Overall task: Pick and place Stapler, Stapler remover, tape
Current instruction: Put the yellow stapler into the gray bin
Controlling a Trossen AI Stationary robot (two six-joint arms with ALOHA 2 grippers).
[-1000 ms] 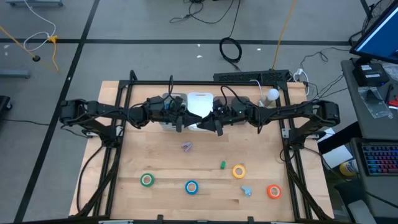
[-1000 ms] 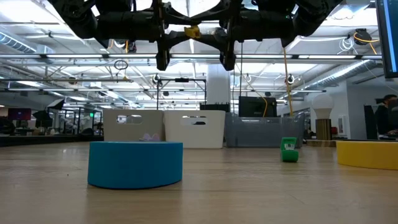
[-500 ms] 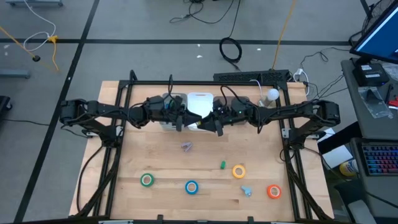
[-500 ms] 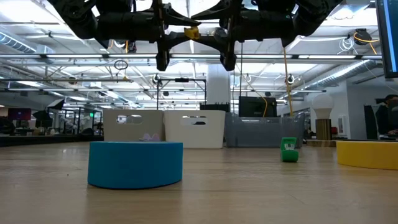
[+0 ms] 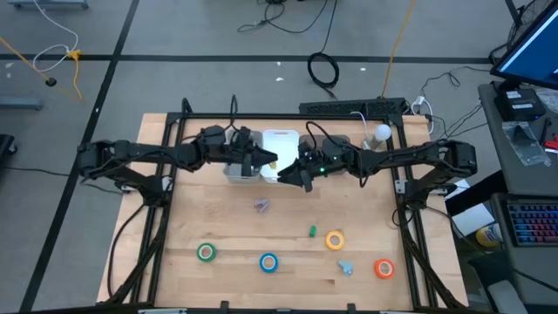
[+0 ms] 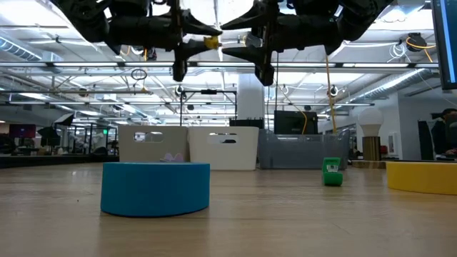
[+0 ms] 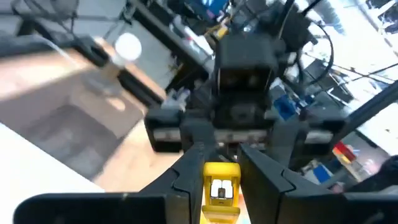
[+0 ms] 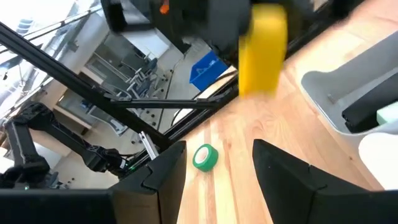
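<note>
Pinching a yellow stapler (image 7: pixel 221 193) between the two dark fingers of the left hand (image 7: pixel 221 149), high above the far middle of the desk (image 5: pixel 218 218). Holding it up in the air over the white bin (image 5: pixel 281 142), with the yellow end poking out toward the other arm. Facing it with the right hand (image 8: pixel 219 146), fingers spread wide and gripping nothing, just beside the stapler and apart from it. Hanging both hands well clear of the wood in the low view, tips nearly meeting. Lying farther out, toward the near edge of the desk, in a loose row: the green tape (image 5: pixel 206 252), the blue tape (image 5: pixel 268 262), the yellow tape (image 5: pixel 335 240) and the orange tape (image 5: pixel 384 268), all flat and well apart from one another. Sitting between the bin and the tape row, a small lilac piece (image 5: pixel 261 206); standing near the yellow roll, a small green piece (image 5: pixel 311 231); resting between the blue and orange rolls, a small pale blue piece (image 5: pixel 346 268), too small to tell what.
</note>
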